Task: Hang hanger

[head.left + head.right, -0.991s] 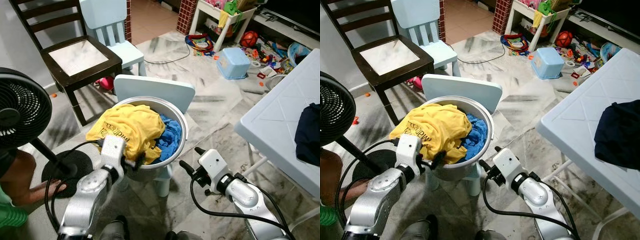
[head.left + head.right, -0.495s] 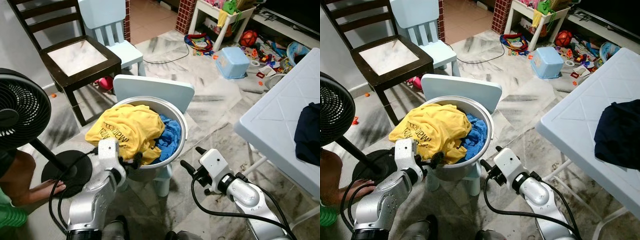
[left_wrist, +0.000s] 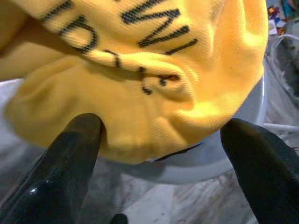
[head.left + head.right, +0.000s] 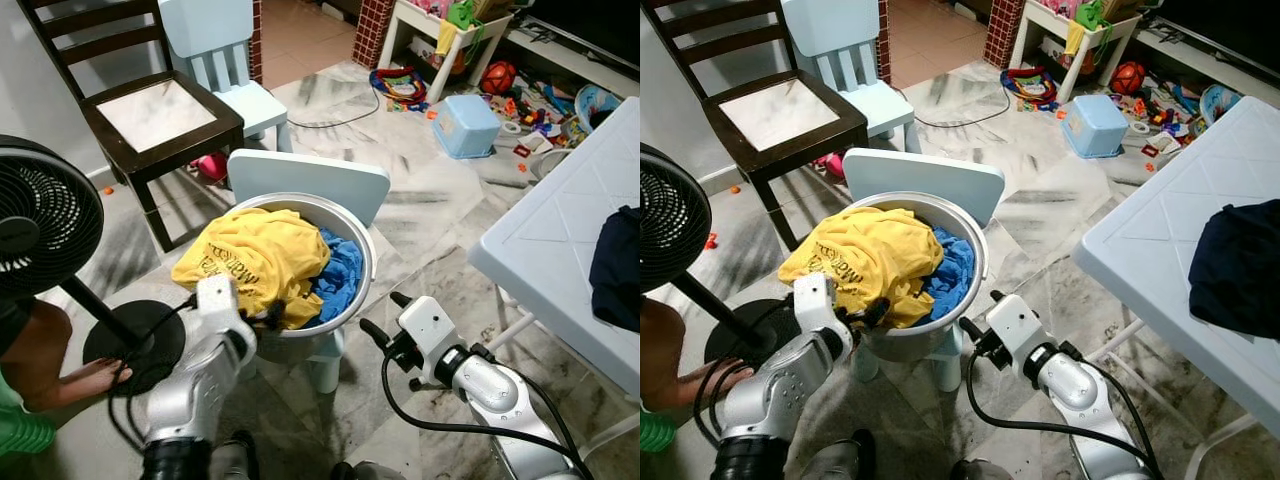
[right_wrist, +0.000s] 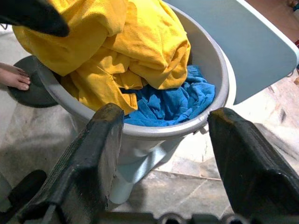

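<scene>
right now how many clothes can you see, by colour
yellow: 1, the yellow shirt heaped in the basin
blue: 1, the blue garment beside it in the basin
dark navy: 1, the dark garment on the white table
total: 3

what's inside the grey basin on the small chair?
A yellow shirt with black lettering lies on top, draped over the grey basin rim near the left end effector. A blue cloth shows beside it. Anything beneath them is covered; no hanger is visible.

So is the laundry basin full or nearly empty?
Full: the grey basin is heaped with a yellow shirt spilling over its rim and blue cloth.
</scene>
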{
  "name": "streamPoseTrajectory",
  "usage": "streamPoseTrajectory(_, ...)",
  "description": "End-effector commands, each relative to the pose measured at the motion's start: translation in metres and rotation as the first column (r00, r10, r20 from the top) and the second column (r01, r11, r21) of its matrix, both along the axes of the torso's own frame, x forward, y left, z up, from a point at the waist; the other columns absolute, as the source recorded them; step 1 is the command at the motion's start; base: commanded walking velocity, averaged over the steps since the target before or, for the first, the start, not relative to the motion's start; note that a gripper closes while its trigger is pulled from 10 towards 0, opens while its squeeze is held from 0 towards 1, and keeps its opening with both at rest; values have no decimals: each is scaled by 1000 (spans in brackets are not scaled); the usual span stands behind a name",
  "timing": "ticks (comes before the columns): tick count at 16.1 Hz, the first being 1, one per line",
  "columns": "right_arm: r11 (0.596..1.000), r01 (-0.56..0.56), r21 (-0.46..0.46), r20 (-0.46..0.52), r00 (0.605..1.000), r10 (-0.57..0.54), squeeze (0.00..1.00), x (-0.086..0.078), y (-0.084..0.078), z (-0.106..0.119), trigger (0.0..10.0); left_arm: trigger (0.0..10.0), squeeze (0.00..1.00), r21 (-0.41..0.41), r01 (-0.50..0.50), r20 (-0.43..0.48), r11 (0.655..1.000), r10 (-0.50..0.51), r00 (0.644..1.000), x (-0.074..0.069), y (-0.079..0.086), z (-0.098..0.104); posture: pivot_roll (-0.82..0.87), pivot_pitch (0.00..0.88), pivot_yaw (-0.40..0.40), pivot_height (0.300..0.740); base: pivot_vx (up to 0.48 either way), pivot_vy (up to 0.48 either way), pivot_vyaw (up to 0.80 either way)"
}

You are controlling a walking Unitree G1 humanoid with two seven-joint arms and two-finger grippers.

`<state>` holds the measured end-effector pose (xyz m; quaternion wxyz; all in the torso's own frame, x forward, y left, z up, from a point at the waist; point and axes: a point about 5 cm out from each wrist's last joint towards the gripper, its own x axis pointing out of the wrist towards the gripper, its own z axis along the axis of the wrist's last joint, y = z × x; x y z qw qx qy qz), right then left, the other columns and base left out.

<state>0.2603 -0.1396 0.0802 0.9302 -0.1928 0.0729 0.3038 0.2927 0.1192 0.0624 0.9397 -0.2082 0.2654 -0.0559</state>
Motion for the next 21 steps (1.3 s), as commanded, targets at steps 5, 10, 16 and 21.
streamPoseTrajectory(5,1000,21,-9,1,1000,-21,0,-1,-7,0,10000,0,0,-17,27,-60,999,-28,998,5,-8,-18,-55,161,-81,740,0,0,0)
streamPoseTrajectory(10,1000,22,-13,0,1000,-22,0,-2,-7,0,10000,0,0,-32,26,-70,999,-29,997,1,-10,-25,-53,164,-87,740,0,0,0)
streamPoseTrajectory(16,1000,22,-17,4,1000,-21,0,0,-7,1,10000,0,0,-47,21,-73,999,-24,997,2,-10,-26,-55,161,-88,740,0,0,0)
streamPoseTrajectory(21,1000,25,-16,6,1000,-25,0,0,-7,1,10000,0,0,-52,31,-71,998,-35,997,2,-11,-26,-53,159,-87,740,0,0,0)
